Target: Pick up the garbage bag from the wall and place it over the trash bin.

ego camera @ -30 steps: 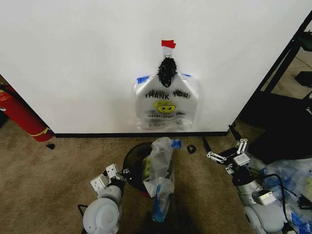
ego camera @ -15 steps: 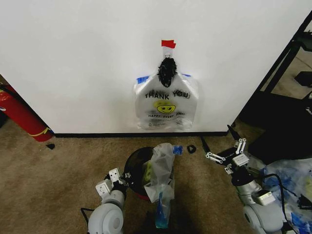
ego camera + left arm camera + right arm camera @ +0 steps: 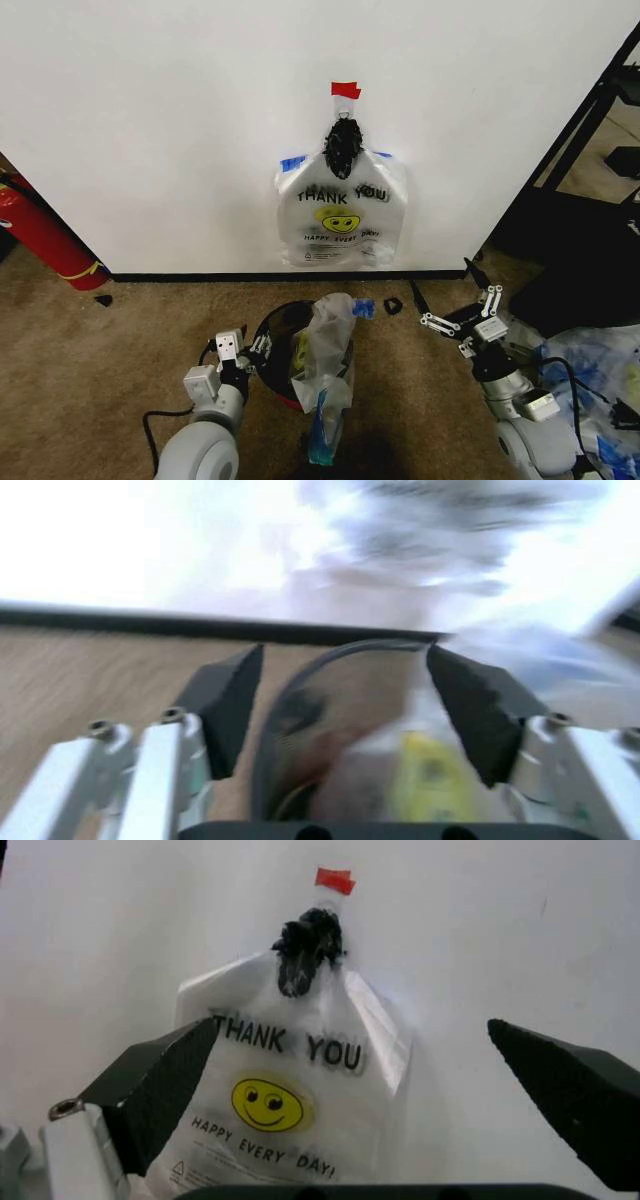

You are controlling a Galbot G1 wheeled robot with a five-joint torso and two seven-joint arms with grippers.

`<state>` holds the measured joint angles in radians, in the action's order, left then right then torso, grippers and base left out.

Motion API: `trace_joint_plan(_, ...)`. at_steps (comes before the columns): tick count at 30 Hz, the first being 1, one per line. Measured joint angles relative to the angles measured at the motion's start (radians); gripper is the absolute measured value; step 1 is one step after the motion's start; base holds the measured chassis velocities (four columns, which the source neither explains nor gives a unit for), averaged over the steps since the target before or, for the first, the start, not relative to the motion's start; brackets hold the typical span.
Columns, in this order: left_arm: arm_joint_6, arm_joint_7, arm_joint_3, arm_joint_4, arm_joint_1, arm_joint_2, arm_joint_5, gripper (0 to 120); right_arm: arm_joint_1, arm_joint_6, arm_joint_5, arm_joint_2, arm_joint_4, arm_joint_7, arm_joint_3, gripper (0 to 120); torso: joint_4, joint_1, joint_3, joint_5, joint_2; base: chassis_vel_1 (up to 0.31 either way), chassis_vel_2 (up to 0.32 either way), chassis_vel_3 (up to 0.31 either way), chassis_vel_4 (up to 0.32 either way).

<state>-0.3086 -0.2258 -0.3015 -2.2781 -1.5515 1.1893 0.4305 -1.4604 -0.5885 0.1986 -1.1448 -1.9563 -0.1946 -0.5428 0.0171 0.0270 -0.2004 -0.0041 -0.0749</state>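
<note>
Left gripper (image 3: 258,347) at the bin rim, bag half draped.
My left jaws gape, gripping nothing, beside the trash bin (image 3: 272,330); the garbage bag (image 3: 325,360) slumps over its rim. It looks light, limp and slippery, so I'd pinch a bunched edge. Right gripper (image 3: 450,300) spread wide, idle.

Flat against the wall (image 3: 120,930), a bundle of bags (image 3: 290,1102) printed "THANK YOU", with a yellow smiley and "HAPPY EVERY DAY!" beneath. Gathered at the bundle's top, a black knot (image 3: 305,949); just above the knot, a strip of red tape (image 3: 334,880). Near the camera, the right gripper (image 3: 360,1099), fingers spread wide, one either side of the bundle, clear of it.
</note>
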Motion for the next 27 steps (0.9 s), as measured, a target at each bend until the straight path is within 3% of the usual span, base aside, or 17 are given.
trace_joint_plan(3,-0.007,0.085,0.003,-0.057,-0.004,-0.047,-0.001,79,0.013,0.006,-0.011,-0.006,0.017,0.002,0.0,100,0.0,0.0,0.0,0.0001,0.0,0.0,0.0,0.0,0.0)
trace_joint_plan(8,-0.102,0.198,0.054,-0.162,0.074,-0.199,0.058,98,0.045,0.042,-0.13,-0.035,0.094,0.126,-0.007,100,0.0002,0.0,0.0,0.0003,0.0,0.0,0.0,0.0,0.0)
trace_joint_plan(10,-0.112,0.206,0.08,-0.163,0.101,-0.234,0.063,100,0.046,0.062,-0.138,-0.039,0.096,0.155,-0.007,100,0.0003,0.0,0.0,0.0003,0.0,0.0,0.0,0.0,0.0)
trace_joint_plan(15,-0.132,0.206,0.278,-0.08,0.285,-0.356,0.066,100,0.046,0.107,-0.161,-0.053,0.104,0.198,-0.019,100,0.0002,0.0,0.0,0.0001,0.0,0.0,0.0,0.0,0.0)
trace_joint_plan(17,-0.139,0.198,0.31,-0.062,0.321,-0.366,0.068,100,0.044,0.111,-0.163,-0.055,0.104,0.198,-0.02,100,0.0003,0.0,0.0,0.0,0.0,0.0,0.0,0.0,0.0)
trace_joint_plan(21,-0.226,0.123,0.446,0.013,0.523,-0.377,0.078,98,0.028,0.131,-0.16,-0.068,0.095,0.196,-0.023,100,0.0006,0.0,0.0,0.0,0.0,0.0,0.0,0.0,0.0)
trace_joint_plan(27,-0.346,0.013,0.565,0.035,0.653,-0.364,0.124,80,0.019,0.136,-0.158,-0.093,0.078,0.175,-0.024,100,0.0,0.0,0.0,0.0001,0.0,0.0,0.0,0.0,0.0)
